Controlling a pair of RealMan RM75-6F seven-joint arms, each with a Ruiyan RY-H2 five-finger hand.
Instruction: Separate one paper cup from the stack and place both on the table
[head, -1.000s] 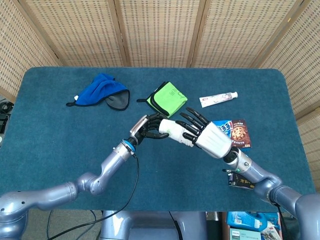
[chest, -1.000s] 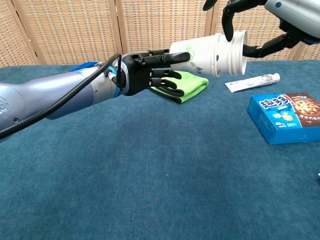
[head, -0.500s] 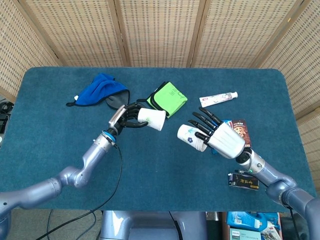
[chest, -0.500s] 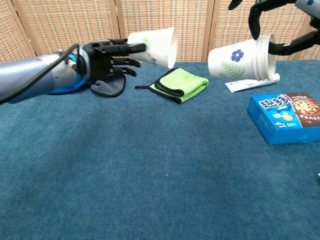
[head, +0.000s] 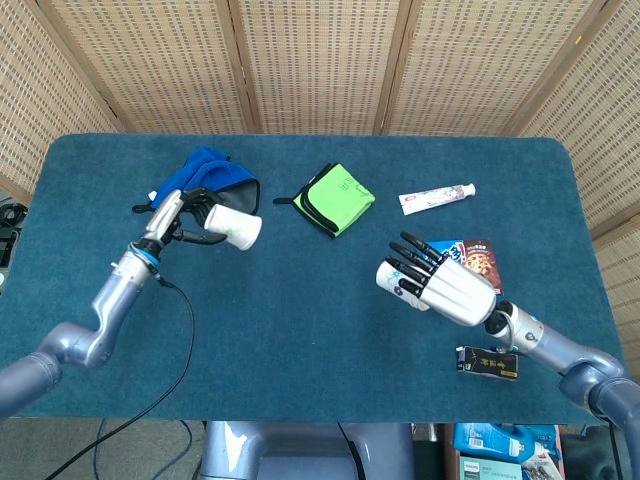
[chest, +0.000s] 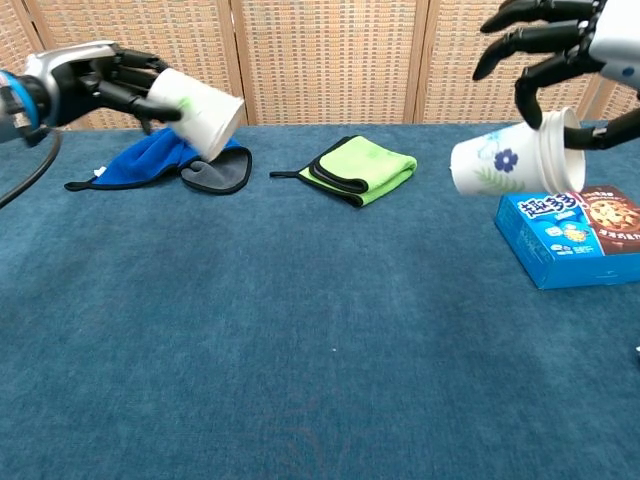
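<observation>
A white paper cup and a stack of such cups are apart, each held in the air on its side. My left hand (head: 186, 215) (chest: 112, 78) grips one cup (head: 234, 227) (chest: 198, 110) at the left of the table, its mouth pointing right, just in front of the blue cloth. At the right, my right hand (head: 445, 287) (chest: 560, 60) holds a stack of nested cups, which bears a blue flower print, beside the blue cookie box. Its fingers cover much of that stack in the head view.
A blue and grey cloth (head: 208, 177) lies at the back left, a folded green cloth (head: 335, 197) at the back centre, a toothpaste tube (head: 436, 198) to its right. The cookie box (head: 470, 262) (chest: 572, 233) and a small dark packet (head: 488, 362) lie under my right arm.
The cups, joined a second ago, have been pulled apart. My left hand carried its cup far to the left; my right hand moved right and lower with the flowered stack.
</observation>
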